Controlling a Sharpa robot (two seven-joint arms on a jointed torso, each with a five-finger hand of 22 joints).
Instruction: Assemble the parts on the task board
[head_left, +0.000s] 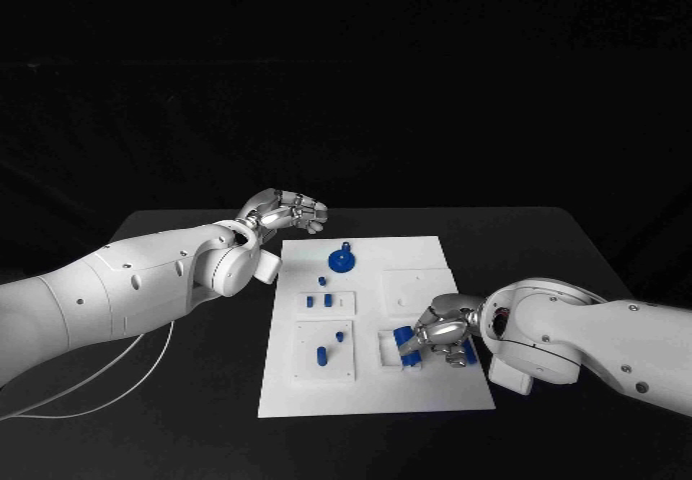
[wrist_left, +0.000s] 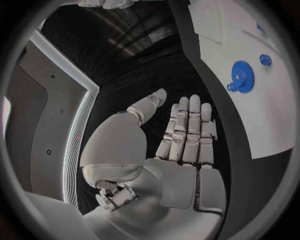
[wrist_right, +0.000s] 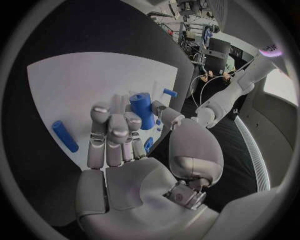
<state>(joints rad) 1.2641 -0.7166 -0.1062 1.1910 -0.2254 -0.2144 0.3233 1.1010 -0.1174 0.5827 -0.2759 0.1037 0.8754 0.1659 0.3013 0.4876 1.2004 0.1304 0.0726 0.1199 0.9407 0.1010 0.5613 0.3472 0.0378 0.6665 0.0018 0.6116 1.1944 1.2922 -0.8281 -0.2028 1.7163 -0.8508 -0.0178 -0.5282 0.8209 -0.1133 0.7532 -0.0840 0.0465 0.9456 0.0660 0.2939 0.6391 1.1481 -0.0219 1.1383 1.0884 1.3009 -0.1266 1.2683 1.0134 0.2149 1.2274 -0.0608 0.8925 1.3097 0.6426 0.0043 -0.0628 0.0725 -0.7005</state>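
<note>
Off board's far-left corner, left hand (head_left: 286, 212) hovers over bare table (head_left: 188, 400), fingers together, holding nothing. Task board (head_left: 433, 395) mid-table; blue gear (head_left: 342, 261) near far edge. Near right edge, right hand (head_left: 440, 335) pinches blue cylinder (wrist_right: 143, 110).

Task board (head_left: 433, 395) mid-table; gear (head_left: 342, 262) on its far left part; left hand (head_left: 289, 212) off far-left corner; right hand (head_left: 440, 335) over near-right recess
</note>
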